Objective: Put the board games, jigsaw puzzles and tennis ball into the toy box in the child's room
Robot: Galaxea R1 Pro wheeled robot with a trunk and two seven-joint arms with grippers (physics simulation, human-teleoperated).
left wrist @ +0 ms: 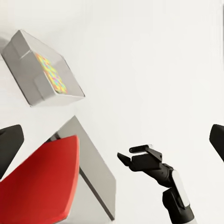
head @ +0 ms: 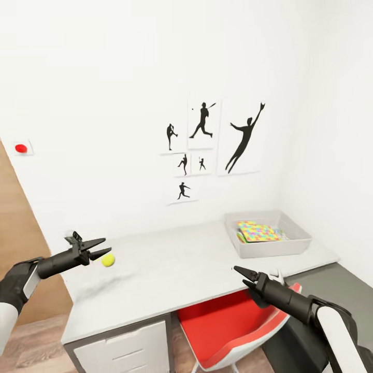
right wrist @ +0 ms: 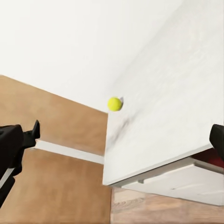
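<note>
Tennis ball [head: 108, 260]: yellow-green, sitting on the table [head: 171, 274] near its left end, close to the back edge by the white wall. In the right wrist view the ball [right wrist: 115, 103] rests at the far corner of the pale mottled top [right wrist: 163, 126], with a wood-brown panel beyond.

Left gripper [head: 97, 248]: hovers well short of the ball, on its left and a little higher, tips pointing toward it. Jaws spread apart, nothing between them; not touching the ball as far as the head view shows.

Toy box [head: 269, 233]: pale grey bin at the right rear of the table, near the corner of the room. Inside lies a jigsaw puzzle [head: 257, 231], multicoloured pieces facing up, with more flat items stacked under it; those are too hidden to name. The left wrist view shows the same bin [left wrist: 37, 70] with the coloured board [left wrist: 52, 73] in it.

Right gripper [head: 247, 276]: held over the front edge of the table, well apart from both ball and bin. Jaws look parted and empty; the left wrist view shows this gripper [left wrist: 136, 157] the same way, fingers separated.

Red chair [head: 228, 324]: tucked under the table front, below the right arm. White drawer unit [head: 124, 349] under the table's left end. Black baseball-player silhouettes [head: 207, 145] on the wall above the table.
</note>
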